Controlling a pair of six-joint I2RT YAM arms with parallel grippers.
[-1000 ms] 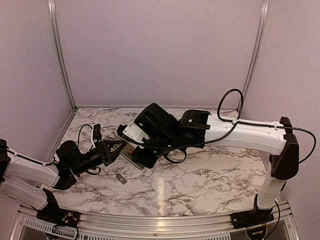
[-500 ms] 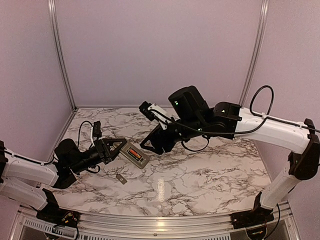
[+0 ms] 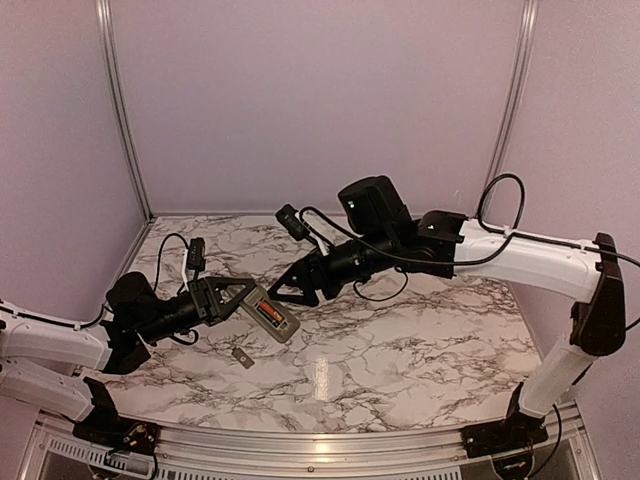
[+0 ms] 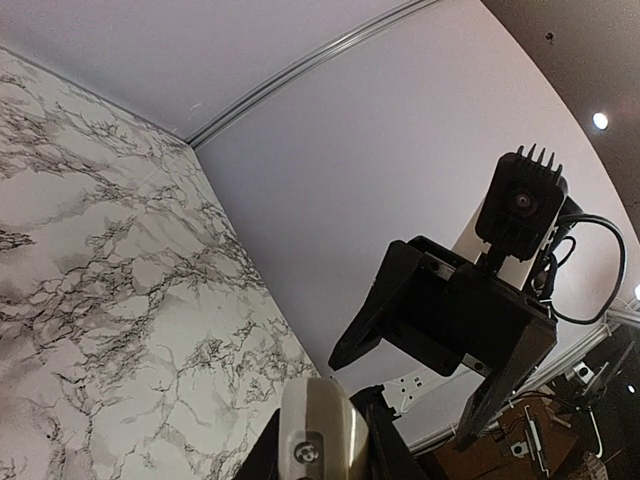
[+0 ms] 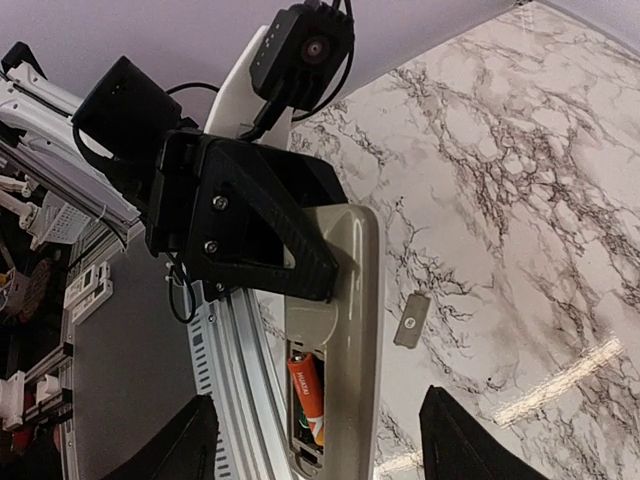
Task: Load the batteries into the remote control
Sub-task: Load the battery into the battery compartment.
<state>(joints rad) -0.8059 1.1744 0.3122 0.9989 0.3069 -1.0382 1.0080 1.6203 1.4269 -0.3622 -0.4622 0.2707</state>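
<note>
Our left gripper [image 3: 238, 297] clamps the remote control [image 3: 270, 314]; our right gripper [image 3: 283, 293], spread empty beside it, may dislodge the orange-red battery [image 5: 306, 392].

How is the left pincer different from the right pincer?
The left pincer is shut on the remote control; the right pincer is open and empty. The left pincer reaches in from the left, the right pincer from the right. Both are black and face each other.
</note>
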